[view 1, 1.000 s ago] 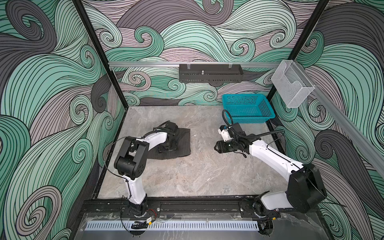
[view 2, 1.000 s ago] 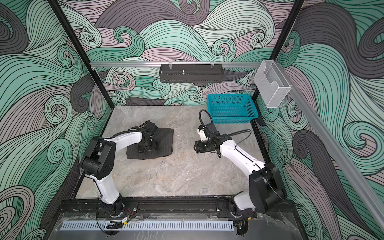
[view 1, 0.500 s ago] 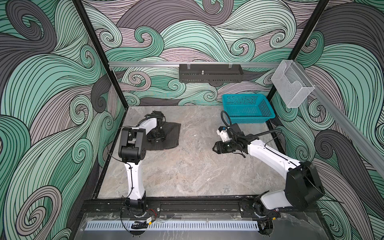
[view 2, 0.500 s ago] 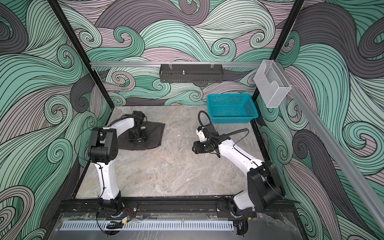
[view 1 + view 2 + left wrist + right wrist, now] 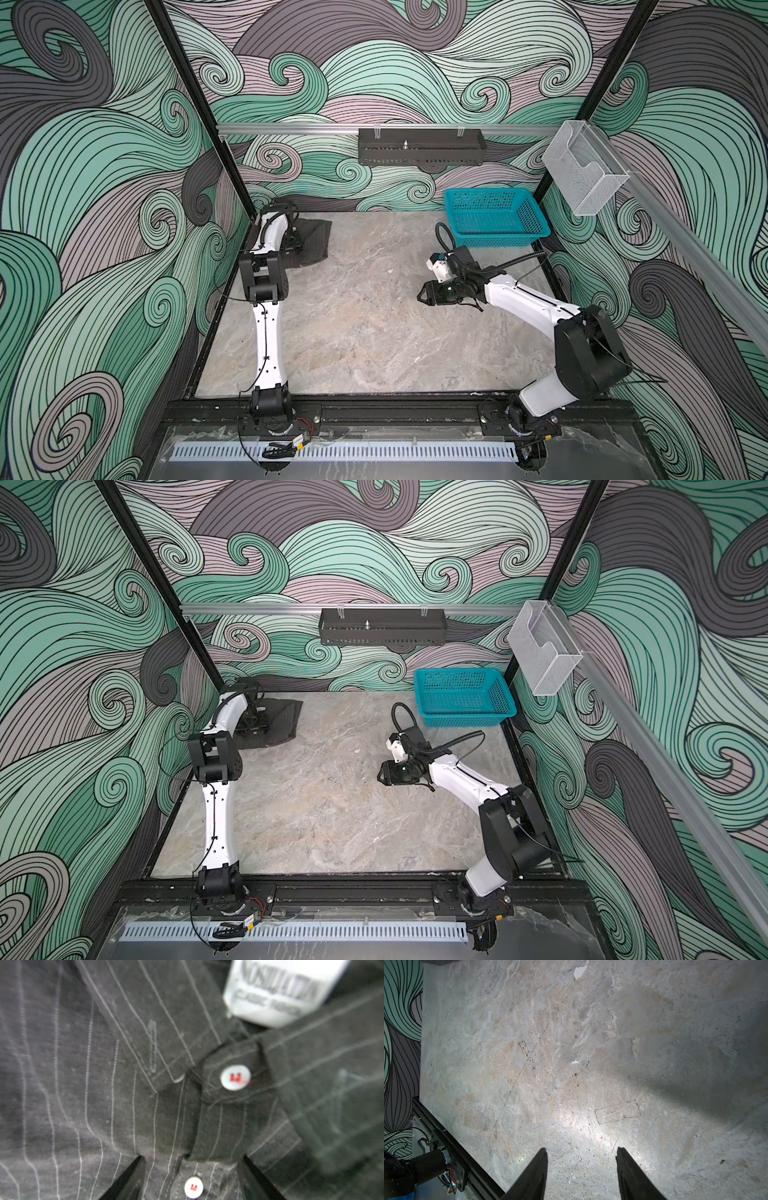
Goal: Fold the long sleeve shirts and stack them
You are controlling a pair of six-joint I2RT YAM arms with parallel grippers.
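The long sleeve shirt point(image 5: 316, 245) point(image 5: 284, 725) is dark charcoal with thin pale pinstripes and lies folded flat in the table's back left corner. My left gripper point(image 5: 291, 246) point(image 5: 256, 726) stands on top of it. In the left wrist view the open left gripper point(image 5: 192, 1157) straddles the button placket, with the collar, a white label point(image 5: 276, 991) and two whitish buttons in sight; the cloth point(image 5: 83, 1084) between the fingers lies flat, not pinched. My right gripper point(image 5: 420, 293) point(image 5: 380, 776) point(image 5: 581, 1148) hovers open over bare table right of centre, holding nothing.
A teal mesh basket point(image 5: 490, 241) point(image 5: 463, 717) stands at the back right, close behind the right arm. A black tray point(image 5: 419, 147) and a clear holder point(image 5: 582, 174) hang on the walls. The black frame post point(image 5: 232, 174) rises just left of the shirt.
The left gripper has travelled toward the back left corner and the shirt has slid along under it. The right arm has barely moved.
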